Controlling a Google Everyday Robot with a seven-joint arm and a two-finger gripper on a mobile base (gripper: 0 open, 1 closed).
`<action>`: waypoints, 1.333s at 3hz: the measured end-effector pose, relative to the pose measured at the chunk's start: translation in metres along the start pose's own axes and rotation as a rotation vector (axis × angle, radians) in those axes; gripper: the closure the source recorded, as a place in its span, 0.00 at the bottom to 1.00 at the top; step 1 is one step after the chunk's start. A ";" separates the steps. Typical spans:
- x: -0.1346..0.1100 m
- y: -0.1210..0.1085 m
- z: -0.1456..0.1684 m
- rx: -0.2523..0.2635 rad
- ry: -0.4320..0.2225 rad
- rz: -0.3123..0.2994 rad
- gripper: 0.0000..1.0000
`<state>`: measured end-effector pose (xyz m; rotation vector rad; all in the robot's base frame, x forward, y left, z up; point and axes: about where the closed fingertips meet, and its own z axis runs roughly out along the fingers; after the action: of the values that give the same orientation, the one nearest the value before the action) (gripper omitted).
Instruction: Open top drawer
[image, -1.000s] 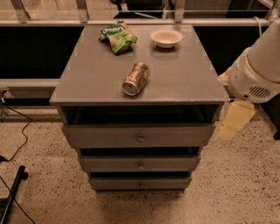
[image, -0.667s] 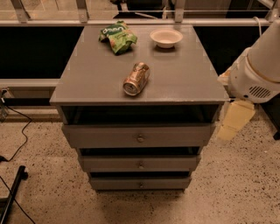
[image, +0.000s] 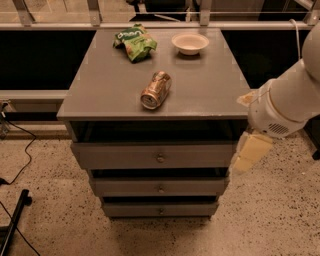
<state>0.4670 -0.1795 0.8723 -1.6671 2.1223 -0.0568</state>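
1. I am looking down at a grey cabinet, and the top drawer (image: 120, 156) is sitting directly under the worktop (image: 210, 90), with a dark gap between its upper edge and the worktop's front lip.
2. The drawer's small round metal knob (image: 160, 158) is showing at the middle of the long flat front panel, and nothing is touching it.
3. The hand (image: 251, 154) is hanging off the right end of the top drawer, just beside the panel's right edge and at about its height, pointing downward. It is wide open, and it is gripping nothing that I can make out.
4. The white arm (image: 285, 102) is reaching in from above and to the right of the top drawer, overlapping the worktop's right corner.
5. The top drawer may be standing slightly forward of the frame, but the dim view is not letting me be sure.
6. Above the top drawer, a dented can (image: 156, 90) is lying on its side on the worktop, with a green snack bag (image: 135, 42) and a white bowl (image: 190, 43) sitting farther back.
7. Below the top drawer, two narrower drawers, the middle drawer (image: 125, 187) and the bottom drawer (image: 130, 209), are stepping inward.
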 end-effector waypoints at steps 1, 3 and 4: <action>0.002 0.001 0.019 0.054 -0.071 -0.059 0.00; 0.006 0.012 0.037 0.109 -0.057 -0.118 0.00; 0.022 0.039 0.067 0.154 -0.096 -0.154 0.00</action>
<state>0.4511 -0.1742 0.7931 -1.7032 1.8676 -0.1789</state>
